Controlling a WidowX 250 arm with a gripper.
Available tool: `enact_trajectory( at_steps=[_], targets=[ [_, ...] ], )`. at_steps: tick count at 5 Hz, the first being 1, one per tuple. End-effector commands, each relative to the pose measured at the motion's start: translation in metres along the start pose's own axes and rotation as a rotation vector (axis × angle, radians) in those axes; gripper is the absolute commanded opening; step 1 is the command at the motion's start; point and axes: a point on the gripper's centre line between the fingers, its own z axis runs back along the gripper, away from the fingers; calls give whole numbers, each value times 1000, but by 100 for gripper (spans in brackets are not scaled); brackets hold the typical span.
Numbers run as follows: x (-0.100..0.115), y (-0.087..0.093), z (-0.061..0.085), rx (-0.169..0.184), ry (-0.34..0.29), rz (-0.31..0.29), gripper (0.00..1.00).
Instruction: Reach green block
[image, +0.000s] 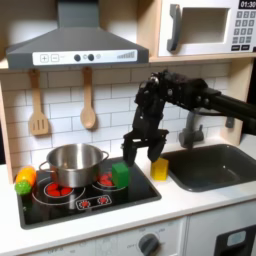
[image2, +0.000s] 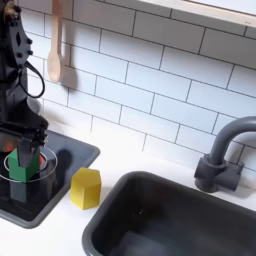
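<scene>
The green block (image: 120, 174) sits on the toy stovetop (image: 90, 204), on the burner at the first exterior view's right, just beside the steel pot (image: 73, 165). In the second exterior view the same block (image2: 22, 163) shows at the left edge, low behind one of the arm's black fingers.

From here the likeliest fault is a bad descent. The pincer (image: 144, 152) hangs just above and a little to the right of the block in the first exterior view, and the pot's rim stands close on the block's left — a finger coming down off-centre could nudge the block against the pot or catch the rim itself. The yellow block (image: 159, 169) rests on the white desk (image: 200, 205) just to the right, between the stovetop and the sink (image: 215, 166), and a drift that way could bring the fingers onto the wrong piece. The green-and-orange toy vegetable (image: 23, 180) at the far left is well apart and no worry.

The pincer looks released, its fingers spread wide enough to straddle the block, and it grips nothing. In the second exterior view one finger shows in front of the block; whether a pad already touches it I cannot tell.
</scene>
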Motion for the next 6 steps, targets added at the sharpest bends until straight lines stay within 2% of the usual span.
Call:
enact_trajectory(
  at_steps=[1,3,6],
  targets=[
    [18,6,-8,-2,-5,-4,100],
    [27,9,-21,0,17,-11,100],
    [38,6,-37,2,42,16,100]
  ],
)
